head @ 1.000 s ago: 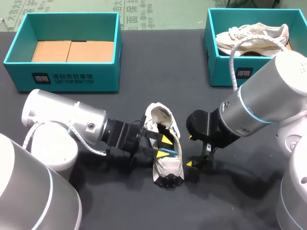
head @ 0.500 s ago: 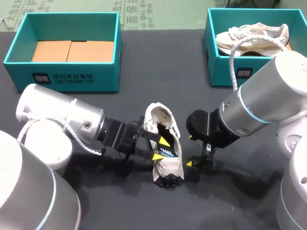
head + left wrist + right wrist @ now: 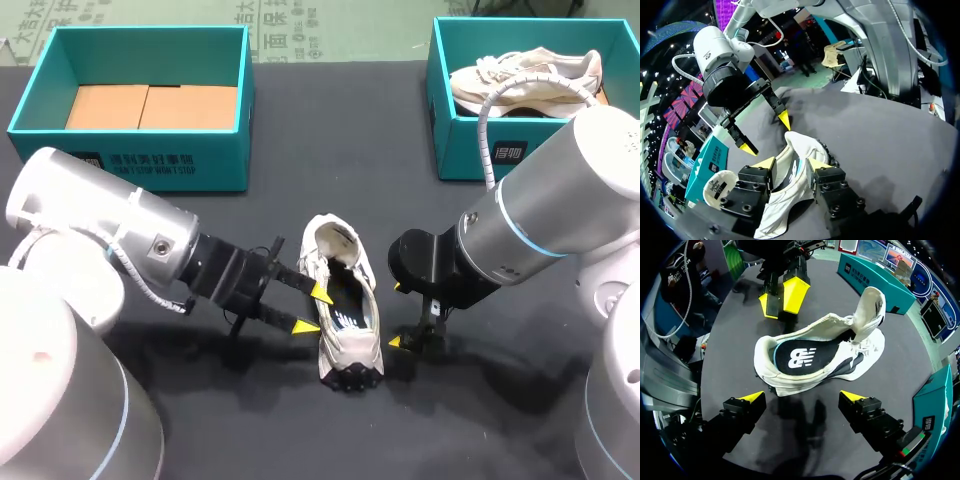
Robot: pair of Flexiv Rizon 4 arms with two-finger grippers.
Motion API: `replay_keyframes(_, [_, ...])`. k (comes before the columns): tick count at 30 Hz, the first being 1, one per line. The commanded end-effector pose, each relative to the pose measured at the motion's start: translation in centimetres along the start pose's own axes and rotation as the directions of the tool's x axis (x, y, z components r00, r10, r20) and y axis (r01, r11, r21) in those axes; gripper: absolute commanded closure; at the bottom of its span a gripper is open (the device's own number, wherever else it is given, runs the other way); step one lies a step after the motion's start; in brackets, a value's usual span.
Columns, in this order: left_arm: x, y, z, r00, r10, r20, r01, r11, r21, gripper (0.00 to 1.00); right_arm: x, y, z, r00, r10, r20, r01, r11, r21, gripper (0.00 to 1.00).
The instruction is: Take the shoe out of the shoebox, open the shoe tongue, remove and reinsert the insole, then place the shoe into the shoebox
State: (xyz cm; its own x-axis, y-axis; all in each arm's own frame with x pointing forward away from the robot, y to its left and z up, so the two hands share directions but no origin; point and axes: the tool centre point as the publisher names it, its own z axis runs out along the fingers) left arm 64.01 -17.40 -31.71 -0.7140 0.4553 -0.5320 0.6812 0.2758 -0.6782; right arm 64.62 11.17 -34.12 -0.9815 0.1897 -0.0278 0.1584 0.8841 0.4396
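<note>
Shoe (image 3: 348, 320) is seen on the table (image 3: 260, 420), out of the shoebox (image 3: 130, 160), with the insole (image 3: 350, 310) apparently reseated. Left gripper (image 3: 312, 309) and right gripper (image 3: 396, 315) are held spread and empty on either side. Only boxing is judged left.

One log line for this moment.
shoe on table, insole inside | left gripper open beside shoe | right gripper open beside shoe

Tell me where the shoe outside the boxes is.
In the head view the shoe lies on the table, between the left gripper and the right gripper.
</note>
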Motion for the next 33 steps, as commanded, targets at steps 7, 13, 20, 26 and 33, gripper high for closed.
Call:
replay_keyframes(7, [-0.2, -0.1, -3.3, 0.996, 0.032, -0.082, -0.033, 0.999, -0.01, 0.59, 0.0, -1.3, -1.0, 1.0, 0.001, -0.006, -0.001, 1.0, 0.01, 0.0])
replay_keyframes(13, [-0.3, -0.1, -4.4, 0.987, 0.051, -0.153, -0.052, 0.999, -0.002, 0.59, -0.1, -2.6, -2.8, 1.0, -0.006, -0.016, 0.006, 1.0, 0.011, 0.0])
replay_keyframes(20, [-0.5, 0.0, -5.7, 0.961, 0.086, -0.264, -0.094, 0.995, -0.016, 0.58, -0.3, -4.8, -5.2, 1.0, 0.003, -0.019, -0.002, 0.999, 0.039, 0.0])
replay_keyframes(26, [-1.1, -0.1, -6.7, 0.934, 0.104, -0.342, -0.121, 0.992, -0.027, 0.58, -0.2, -7.2, -7.0, 0.998, 0.054, -0.034, -0.052, 0.996, 0.066, 0.0])
replay_keyframes(33, [-2.1, -0.4, -7.3, 0.868, 0.154, -0.473, -0.186, 0.982, -0.021, 0.57, -0.2, -7.6, -7.2, 0.996, 0.081, -0.037, -0.078, 0.994, 0.076, 0.0])
